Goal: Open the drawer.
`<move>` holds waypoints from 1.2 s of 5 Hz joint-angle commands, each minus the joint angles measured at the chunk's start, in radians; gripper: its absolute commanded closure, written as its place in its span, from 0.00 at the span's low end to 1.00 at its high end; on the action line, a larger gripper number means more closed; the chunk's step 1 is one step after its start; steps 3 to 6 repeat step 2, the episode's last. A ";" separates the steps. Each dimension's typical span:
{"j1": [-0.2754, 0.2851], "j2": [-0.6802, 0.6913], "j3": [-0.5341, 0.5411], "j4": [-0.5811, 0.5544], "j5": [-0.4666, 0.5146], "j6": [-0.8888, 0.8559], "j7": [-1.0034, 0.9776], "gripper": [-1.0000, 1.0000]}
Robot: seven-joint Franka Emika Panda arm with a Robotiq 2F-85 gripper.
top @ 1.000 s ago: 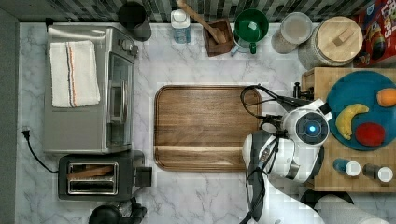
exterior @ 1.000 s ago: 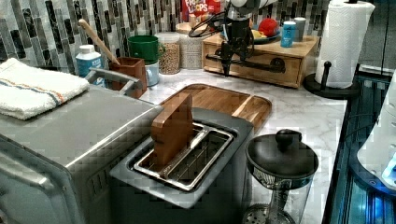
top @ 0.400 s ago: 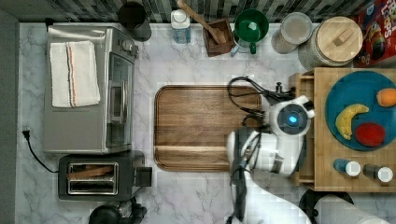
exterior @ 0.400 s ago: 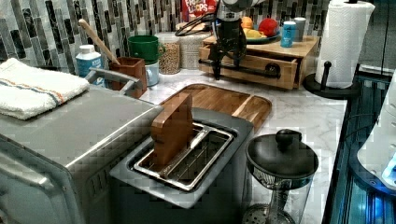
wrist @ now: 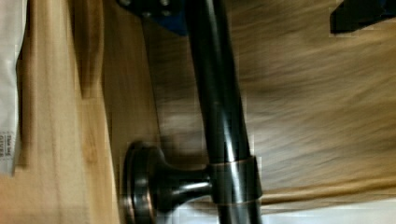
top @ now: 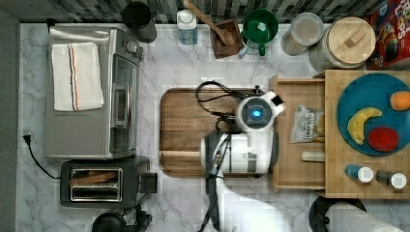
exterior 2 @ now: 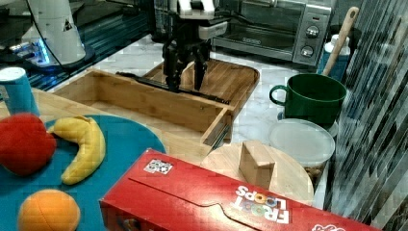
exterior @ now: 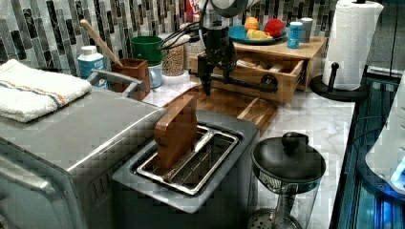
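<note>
Two fingers apart, not pinching: held the pincer [exterior 2: 185,86] loose astride the black bar handle [wrist: 219,116]. Found the drawer [top: 296,84] pulled well out of its wooden stand [top: 338,188], front over the edge of the dark cutting board [top: 193,130], with a snack packet [top: 304,124] inside. Could have slipped off the bar with so loose a hold. Could have tugged too far and tipped the drawer out, packet and all.

A white marble counter [top: 183,63] runs beneath a wall of dark striped tile [exterior: 43,28].
</note>
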 commanded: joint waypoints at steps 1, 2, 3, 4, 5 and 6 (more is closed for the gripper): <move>0.034 -0.051 0.152 -0.021 0.144 -0.107 -0.058 0.00; 0.032 -0.051 0.154 -0.022 0.143 -0.107 -0.058 0.00; 0.032 -0.051 0.154 -0.022 0.143 -0.107 -0.058 0.00; 0.032 -0.051 0.154 -0.022 0.143 -0.107 -0.058 0.00; 0.032 -0.051 0.154 -0.022 0.143 -0.107 -0.058 0.00; 0.032 -0.051 0.154 -0.022 0.143 -0.107 -0.058 0.00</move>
